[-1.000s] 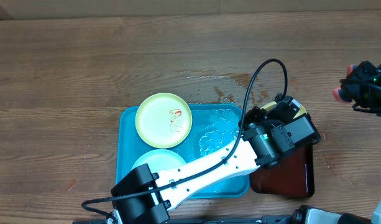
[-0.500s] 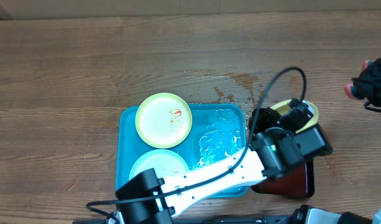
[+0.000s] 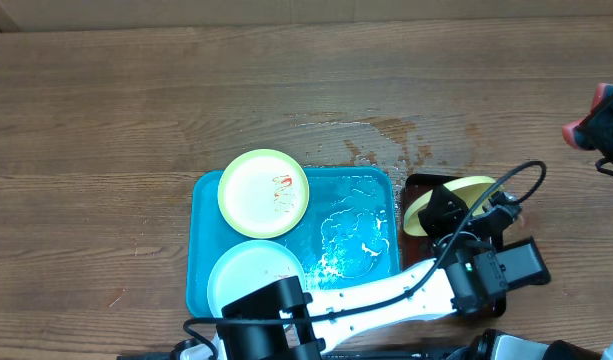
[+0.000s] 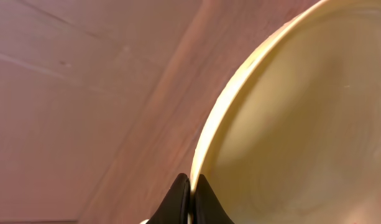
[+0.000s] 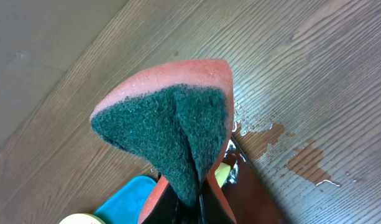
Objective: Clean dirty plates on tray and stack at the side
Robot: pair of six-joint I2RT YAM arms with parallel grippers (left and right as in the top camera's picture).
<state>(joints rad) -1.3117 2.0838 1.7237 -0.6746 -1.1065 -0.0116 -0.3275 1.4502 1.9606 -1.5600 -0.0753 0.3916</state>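
Note:
The turquoise tray (image 3: 358, 190) holds a yellow-green-rimmed plate (image 3: 263, 192) with a red smear and a pale blue-white plate (image 3: 254, 275). My left gripper (image 4: 190, 186) is shut on the rim of a second yellow-green plate (image 3: 468, 190), holding it tilted over the dark red-brown tray (image 3: 418, 186); the rim fills the left wrist view (image 4: 283, 124). My right gripper (image 5: 193, 199) is shut on a folded sponge (image 5: 168, 118), pink with a dark green scouring face, at the right edge of the overhead view (image 3: 598, 120).
A wet patch (image 3: 381, 140) lies on the wooden table behind both trays. Water pools in the turquoise tray (image 3: 351, 225). The left arm (image 3: 386, 295) stretches across the tray's front edge.
My left gripper has carried the yellow-green plate slightly rightward, still over the dark red-brown tray. The right gripper with the sponge has drifted further right.

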